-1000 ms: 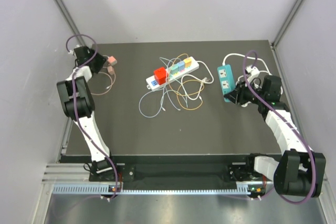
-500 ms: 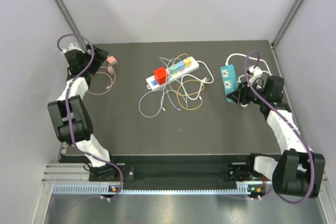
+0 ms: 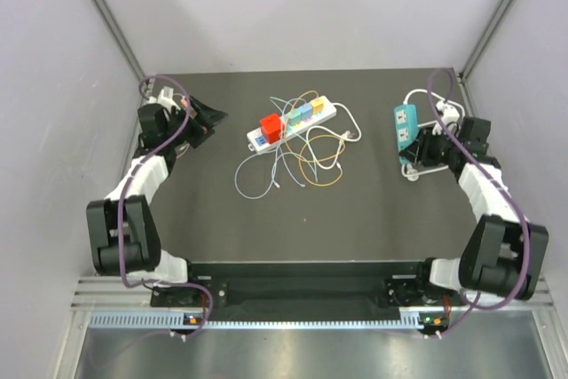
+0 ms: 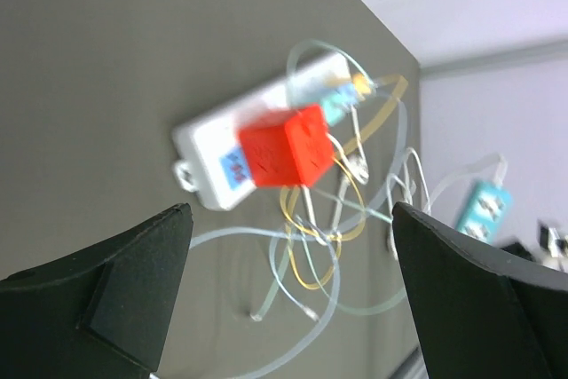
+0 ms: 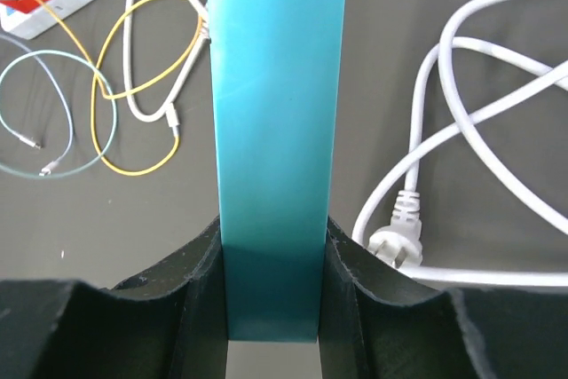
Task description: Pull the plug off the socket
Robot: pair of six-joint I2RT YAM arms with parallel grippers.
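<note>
On the table, the power strip lies toward 12 o'clock of the centre, slanted with one end nearer 1 o'clock. A cube plug sits in its 9 o'clock end, and a row of smaller plugs stands beside that toward 2 o'clock. Loose cables sprawl on the table at the strip's 6 o'clock side. The socket block is well apart at 2 o'clock, between the fingers of the right gripper, with a cord coiled around it. The left gripper is at 10 o'clock, near the strip's 9 o'clock end.
</note>
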